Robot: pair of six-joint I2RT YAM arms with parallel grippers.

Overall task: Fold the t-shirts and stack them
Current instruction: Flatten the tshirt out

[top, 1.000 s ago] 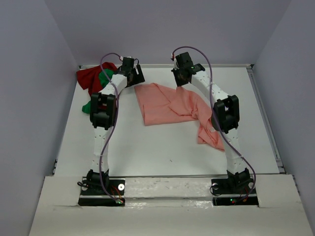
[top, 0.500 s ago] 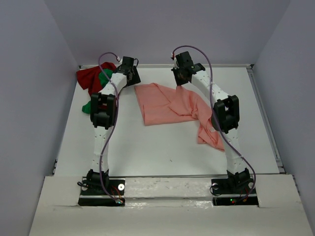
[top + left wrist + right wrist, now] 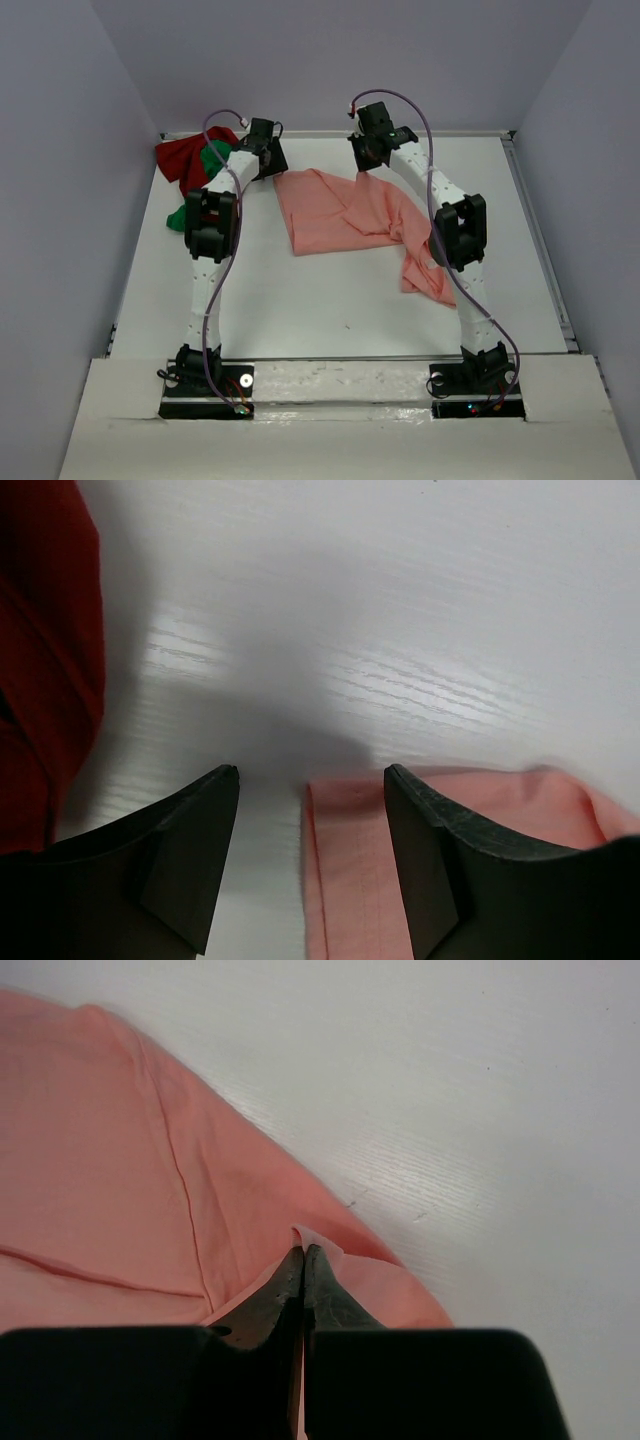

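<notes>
While the right claw point(image 3: 303, 1252) pinches a small bit of the pink shirt point(image 3: 345, 215), the left claw point(image 3: 310, 775) is spread over that shirt's other far corner on the tabletop point(image 3: 330, 310). The red shirt point(image 3: 180, 160) and green shirt point(image 3: 213, 153) lie bunched at the far left. If the left claw catches only the thin edge, the cloth could slip out when lifted

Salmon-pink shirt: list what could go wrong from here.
1. The right gripper pinches only a thin fold at the edge of the salmon-pink shirt; it may slip when lifted.
2. The left gripper stands open over just the shirt's corner; closing could miss it.
3. The dark red shirt lies close by and might snag.
</notes>
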